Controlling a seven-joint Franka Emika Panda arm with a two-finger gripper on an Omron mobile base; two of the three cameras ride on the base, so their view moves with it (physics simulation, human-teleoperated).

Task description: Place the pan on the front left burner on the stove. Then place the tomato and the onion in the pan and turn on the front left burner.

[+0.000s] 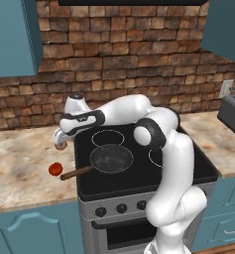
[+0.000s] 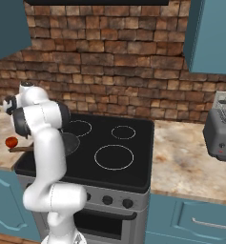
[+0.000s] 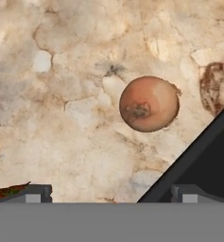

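Onion [image 3: 149,104]: your next target, a tan-pink ball with a darker puckered spot facing the hand camera. It rests on the mottled counter [image 3: 61,118] just left of the stove [image 1: 139,186], off to one side of the hand.
Gripper [image 3: 111,193]: you have the fingers spread to their widest and nothing between them. They are not yet over the onion, so the hand must shift across before it can drop straight down around it.
Tomato [image 1: 55,169]: bright red, on the counter nearer the front edge, just beside the tip of the pan handle [image 1: 75,172]. It is not yet in the pan.
Pan [image 1: 111,158]: dark and shallow, sitting on the front left burner [image 1: 95,167], so you can treat that step as done. Its brown handle points out left over the counter.
Pan contents: empty, so both items remain to be moved.
Knobs [image 1: 121,208]: black row on the steel front; whether any is turned is too small to tell.
Your clearance: the stove's dark edge lies close beside the onion, so judge the descent to keep the fingers off it.
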